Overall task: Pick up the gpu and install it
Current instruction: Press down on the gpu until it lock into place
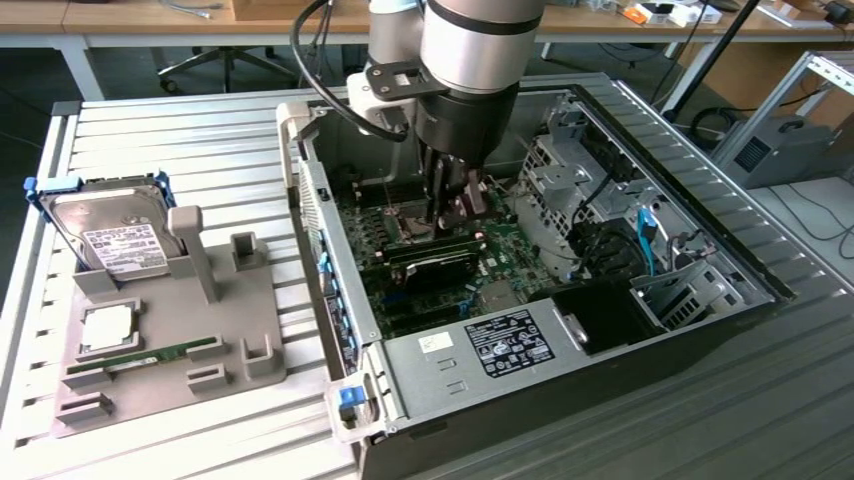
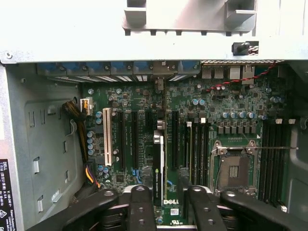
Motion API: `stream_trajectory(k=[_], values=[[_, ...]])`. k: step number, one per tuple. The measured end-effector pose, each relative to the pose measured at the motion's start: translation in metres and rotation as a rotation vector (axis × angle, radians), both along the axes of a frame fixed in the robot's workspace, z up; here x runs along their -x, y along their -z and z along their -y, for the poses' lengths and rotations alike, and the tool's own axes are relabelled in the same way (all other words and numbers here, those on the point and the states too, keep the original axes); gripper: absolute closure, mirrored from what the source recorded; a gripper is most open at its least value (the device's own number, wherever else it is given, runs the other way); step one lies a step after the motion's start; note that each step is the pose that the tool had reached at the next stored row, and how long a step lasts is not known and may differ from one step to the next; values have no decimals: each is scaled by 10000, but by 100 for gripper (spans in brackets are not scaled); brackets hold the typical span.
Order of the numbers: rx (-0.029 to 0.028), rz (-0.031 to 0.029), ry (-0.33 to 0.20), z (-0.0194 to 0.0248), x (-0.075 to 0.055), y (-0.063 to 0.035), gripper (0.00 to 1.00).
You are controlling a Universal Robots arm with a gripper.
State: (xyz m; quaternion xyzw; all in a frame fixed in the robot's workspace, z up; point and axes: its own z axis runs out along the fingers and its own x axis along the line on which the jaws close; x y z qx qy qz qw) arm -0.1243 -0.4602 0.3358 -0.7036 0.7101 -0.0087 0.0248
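The gpu (image 2: pixel 158 161) stands on edge in a slot of the green motherboard (image 2: pixel 211 106) inside the open computer case; in the wrist view it shows as a thin dark strip with a white-lettered label. My gripper (image 2: pixel 167 190) hangs straight over it, its black fingers (image 2: pixel 140 204) on either side of the card's near end. The gap between them is wider than the card, so the gripper is open and not clamped on it. In the exterior view the gripper (image 1: pixel 451 212) reaches down into the case (image 1: pixel 310 190), just above the dark gpu (image 1: pixel 430 260).
A grey fixture (image 1: pixel 200 330) at the exterior view's left holds a silver hard drive (image 1: pixel 118 238), a processor chip (image 1: pixel 107 328) and a green memory stick (image 1: pixel 144 356). Case walls, a drive cage (image 1: pixel 581 170), the power supply (image 1: pixel 501 350) and cables (image 2: pixel 79 127) crowd the board.
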Motion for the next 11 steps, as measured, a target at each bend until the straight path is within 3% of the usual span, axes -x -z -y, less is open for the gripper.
stream_trajectory(k=[2, 9, 11], values=[[0, 1, -1, 0, 0, 0, 85], [-1, 1, -1, 0, 0, 6, 89], [0, 0, 0, 0, 0, 63, 89]])
